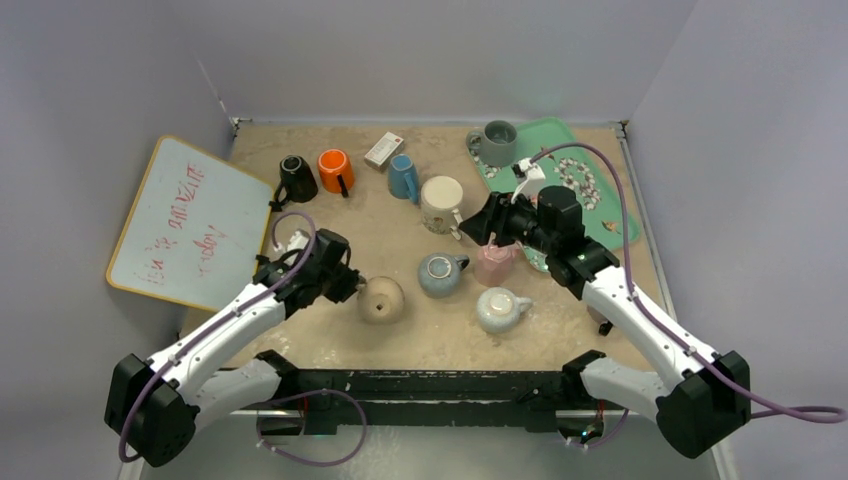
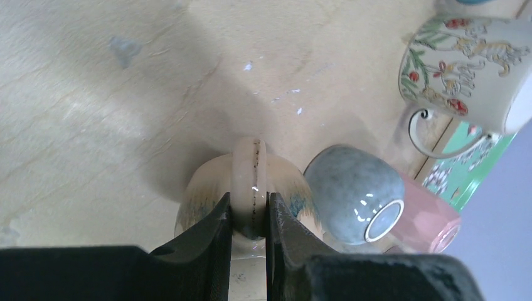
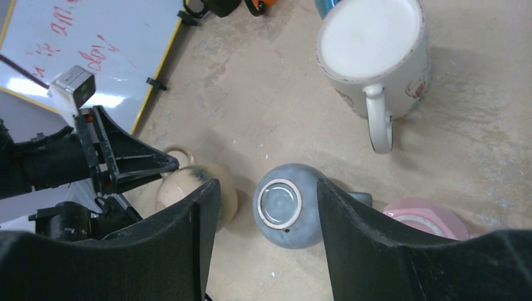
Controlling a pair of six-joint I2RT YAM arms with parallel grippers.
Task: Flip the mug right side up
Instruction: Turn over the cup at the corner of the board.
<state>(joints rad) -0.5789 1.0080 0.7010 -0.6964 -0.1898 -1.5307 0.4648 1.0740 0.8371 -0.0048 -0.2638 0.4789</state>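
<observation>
Left wrist view: the left gripper (image 2: 249, 204) is seen clenched on the handle (image 2: 250, 166) of the beige mug (image 2: 199, 191), one finger on each side of the loop. The beige mug is held just above the table (image 1: 380, 235) near the front edge, left of centre; its mouth is not shown, and whether it is tipped or fully inverted cannot be told. A white mug (image 1: 500, 308) is seen at the front right. Just beyond the beige mug, a blue-grey mug (image 2: 354, 188) is set upside down, base ring up, with a pink mug (image 2: 433, 216) close beside it. The right gripper (image 3: 266, 188) is held above the blue-grey mug, fingers spread apart, nothing grasped. Further back a floral mug (image 2: 464, 63) is set upside down. At the rear, black (image 1: 297, 178), orange (image 1: 335, 170) and blue (image 1: 403, 176) mugs are lined up, and a grey mug (image 1: 497, 142) is seen on a green tray (image 1: 545, 135). A whiteboard (image 1: 185, 222) is propped at the far left.
</observation>
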